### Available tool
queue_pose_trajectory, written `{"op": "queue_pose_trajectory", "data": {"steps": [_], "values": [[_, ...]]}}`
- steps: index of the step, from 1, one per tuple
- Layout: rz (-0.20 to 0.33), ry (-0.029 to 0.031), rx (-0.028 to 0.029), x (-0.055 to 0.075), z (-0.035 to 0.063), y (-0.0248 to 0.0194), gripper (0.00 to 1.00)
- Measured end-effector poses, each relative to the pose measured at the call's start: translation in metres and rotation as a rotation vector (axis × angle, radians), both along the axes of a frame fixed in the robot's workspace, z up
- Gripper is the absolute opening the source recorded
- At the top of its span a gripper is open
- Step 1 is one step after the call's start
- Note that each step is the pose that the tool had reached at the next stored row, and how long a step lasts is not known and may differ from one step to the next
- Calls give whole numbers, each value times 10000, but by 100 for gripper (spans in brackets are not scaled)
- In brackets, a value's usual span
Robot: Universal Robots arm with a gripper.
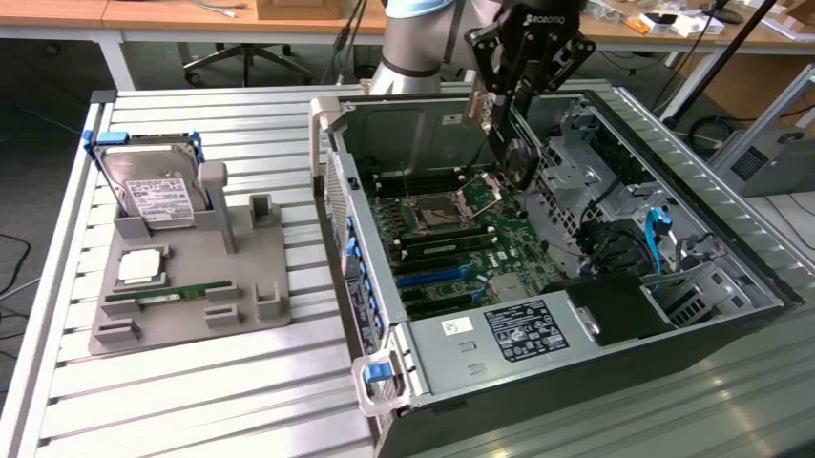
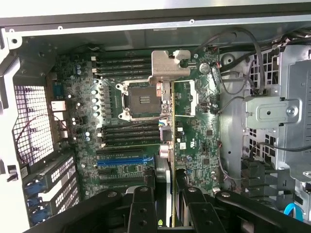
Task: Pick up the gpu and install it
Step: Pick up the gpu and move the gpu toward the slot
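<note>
My gripper [image 1: 507,91] hangs over the back part of the open computer case [image 1: 382,372], shut on the gpu [image 1: 516,143]. The gpu is a thin dark card held on edge, with its silver end bracket [image 1: 479,103] toward the case's rear wall. It is above the motherboard [image 1: 503,253] and touches nothing. In the wrist view the gpu [image 2: 173,145] runs edge-on away from my gripper [image 2: 167,206], and its silver bracket [image 2: 169,65] sits over the area beside the CPU socket [image 2: 141,99]. The black fingers [image 2: 141,206] press on both faces of the card. A blue expansion slot [image 2: 124,161] lies to one side of the card.
A grey fixture [image 1: 191,305] on the slatted table at the exterior view's left holds a hard drive [image 1: 151,191], a CPU [image 1: 140,267] and a green RAM stick [image 1: 166,294]. Inside the case are the drive cage [image 1: 598,153], cables [image 1: 656,234] and the power supply [image 1: 529,329].
</note>
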State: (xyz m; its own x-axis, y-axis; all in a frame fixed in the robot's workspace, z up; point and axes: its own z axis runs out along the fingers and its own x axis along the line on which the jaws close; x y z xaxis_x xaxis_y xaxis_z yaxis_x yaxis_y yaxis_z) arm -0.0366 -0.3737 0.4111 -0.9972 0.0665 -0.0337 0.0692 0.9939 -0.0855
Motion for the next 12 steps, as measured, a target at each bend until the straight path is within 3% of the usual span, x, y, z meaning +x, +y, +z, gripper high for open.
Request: {"op": "queue_pose_trajectory", "data": {"steps": [12], "values": [[0,0,-55,34,-7,0,27]]}}
